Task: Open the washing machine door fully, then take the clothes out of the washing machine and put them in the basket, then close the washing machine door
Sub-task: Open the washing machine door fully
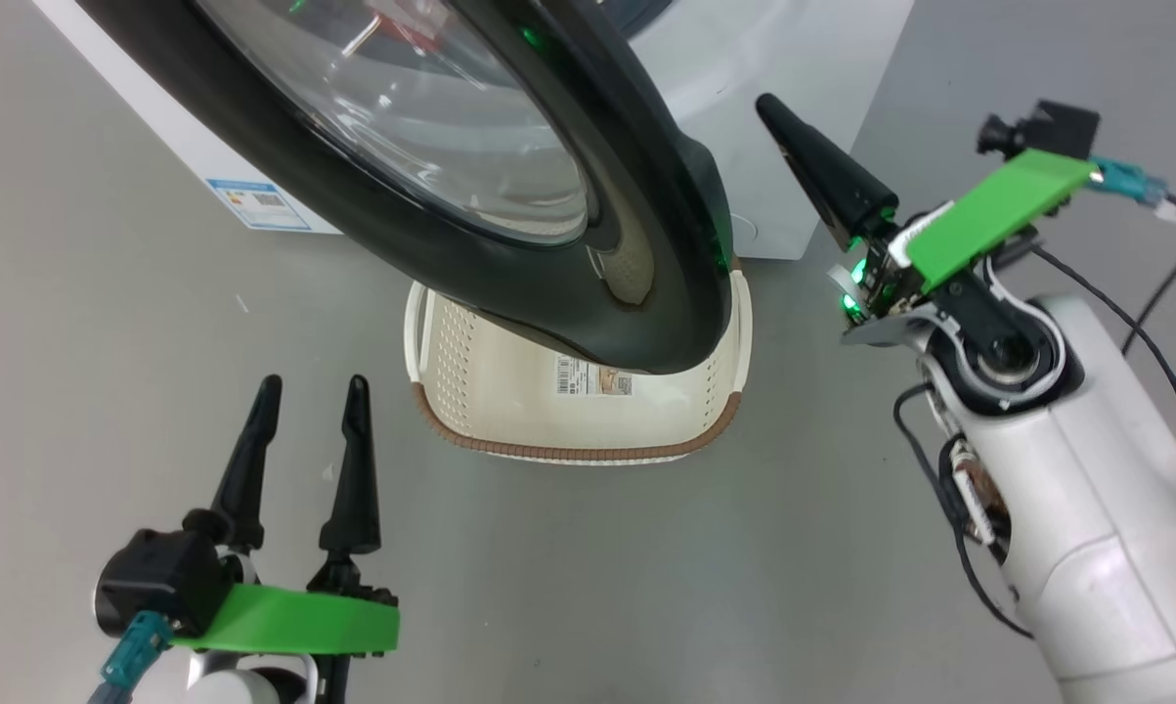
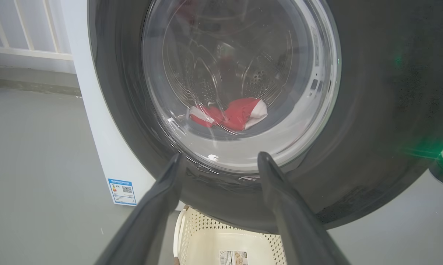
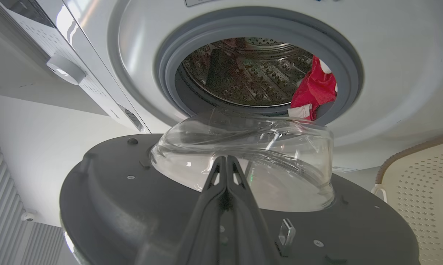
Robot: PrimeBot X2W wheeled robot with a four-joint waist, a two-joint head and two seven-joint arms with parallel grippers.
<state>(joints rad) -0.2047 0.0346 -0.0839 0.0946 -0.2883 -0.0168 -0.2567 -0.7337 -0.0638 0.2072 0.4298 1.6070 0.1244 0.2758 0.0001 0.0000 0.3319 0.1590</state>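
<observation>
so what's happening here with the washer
A two-armed robot is working at a washing machine. The washing machine door stands partly open over the basket. The right gripper, shut, sits at the door's inner side, perhaps to push it wider. The left gripper hangs open, holding nothing. The red clothes lie in the drum.

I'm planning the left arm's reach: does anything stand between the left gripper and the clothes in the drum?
Yes. The washing machine door, partly open, stands between them: the left gripper faces its outer side and the clothes show through its glass. The door overhangs the basket.
</observation>
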